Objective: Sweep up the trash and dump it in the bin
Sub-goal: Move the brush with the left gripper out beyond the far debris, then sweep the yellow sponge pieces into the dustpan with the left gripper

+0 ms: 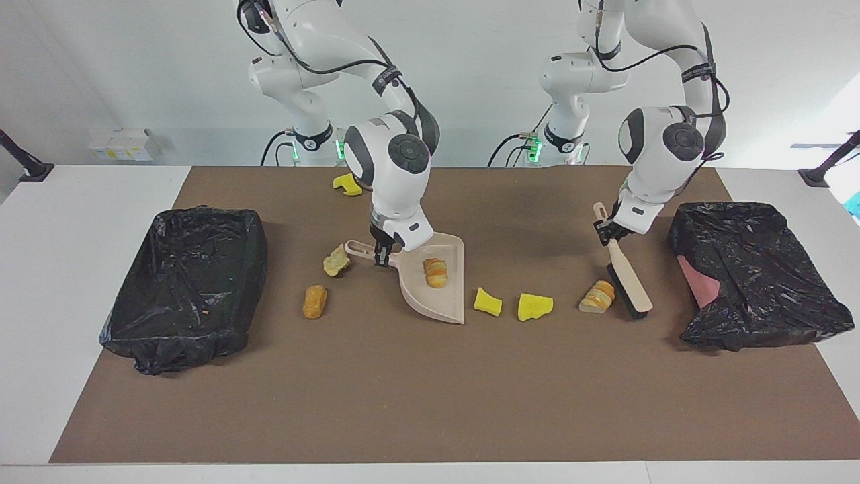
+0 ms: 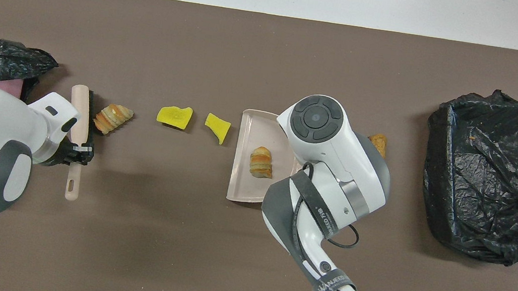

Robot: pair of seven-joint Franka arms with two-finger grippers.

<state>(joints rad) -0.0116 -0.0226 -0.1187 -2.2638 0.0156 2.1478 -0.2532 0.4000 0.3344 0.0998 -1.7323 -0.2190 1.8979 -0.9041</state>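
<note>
The left gripper [image 1: 610, 232] has its jaws clamped on the brush [image 1: 628, 281], set beside a bread lump [image 1: 597, 296]. The right gripper [image 1: 381, 253] grips the dustpan [image 1: 440, 289] handle. Seven scraps of trash [image 1: 536, 306] show: one in the dustpan, six on the bench [image 1: 430, 403]. Two black bins [image 1: 185, 286] stand at the bench's ends. The brush's long axis runs away from the robots.

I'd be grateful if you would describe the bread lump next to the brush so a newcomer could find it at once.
Start at the crumpled black bin at the left arm's end of the table. Beside it, the left gripper holds a brush, and the bread lump lies against its bristles. It is striped tan and orange, unlike the two plain yellow sponge chunks in the same row.
</note>
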